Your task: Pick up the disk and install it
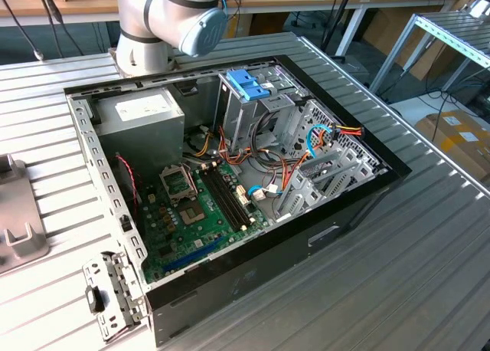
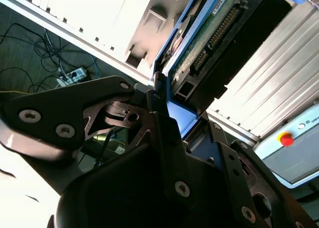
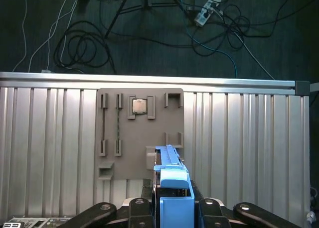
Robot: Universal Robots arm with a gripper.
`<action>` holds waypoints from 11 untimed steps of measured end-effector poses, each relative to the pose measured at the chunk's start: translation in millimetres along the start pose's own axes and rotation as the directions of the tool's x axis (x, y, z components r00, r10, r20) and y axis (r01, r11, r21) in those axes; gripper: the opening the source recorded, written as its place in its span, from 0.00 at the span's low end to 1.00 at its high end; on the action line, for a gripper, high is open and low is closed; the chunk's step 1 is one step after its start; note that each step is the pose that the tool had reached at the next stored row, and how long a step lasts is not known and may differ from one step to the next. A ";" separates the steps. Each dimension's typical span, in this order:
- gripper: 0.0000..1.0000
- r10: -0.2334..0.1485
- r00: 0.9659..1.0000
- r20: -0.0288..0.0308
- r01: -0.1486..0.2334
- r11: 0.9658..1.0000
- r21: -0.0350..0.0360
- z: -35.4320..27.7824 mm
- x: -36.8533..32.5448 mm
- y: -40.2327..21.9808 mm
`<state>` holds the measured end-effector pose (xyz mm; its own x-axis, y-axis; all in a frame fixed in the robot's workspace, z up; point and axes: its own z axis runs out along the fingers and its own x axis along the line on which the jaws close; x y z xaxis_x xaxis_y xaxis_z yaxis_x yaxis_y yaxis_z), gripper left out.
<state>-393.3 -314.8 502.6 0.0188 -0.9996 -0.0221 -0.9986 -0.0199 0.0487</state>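
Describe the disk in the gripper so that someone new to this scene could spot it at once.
In the first wrist view, start at the ribbed metal table, then find the grey holder plate lying on it. Nearer the camera, the gripper is shut on the disk, seen edge-on. Its light blue plastic rails set it apart from the grey plate and black gripper parts.

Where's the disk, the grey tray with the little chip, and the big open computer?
the disk (image 3: 173, 180): first wrist view, on its blue carrier end.
the grey tray (image 3: 139, 133): first wrist view, on a bare flat part.
the open computer (image 1: 253, 274): exterior view, on its black side wall.
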 end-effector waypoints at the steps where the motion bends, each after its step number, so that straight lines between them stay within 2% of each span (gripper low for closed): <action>1: 0.37 0.000 1.000 0.000 0.000 1.000 0.000 -0.1 0.0 -1.5; 11: 0.37 0.000 1.000 0.000 0.000 1.000 0.000 -0.6 0.2 -13.1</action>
<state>-380.2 -314.8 502.5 0.0188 -0.9996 -0.0221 -0.9986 -0.0199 0.0487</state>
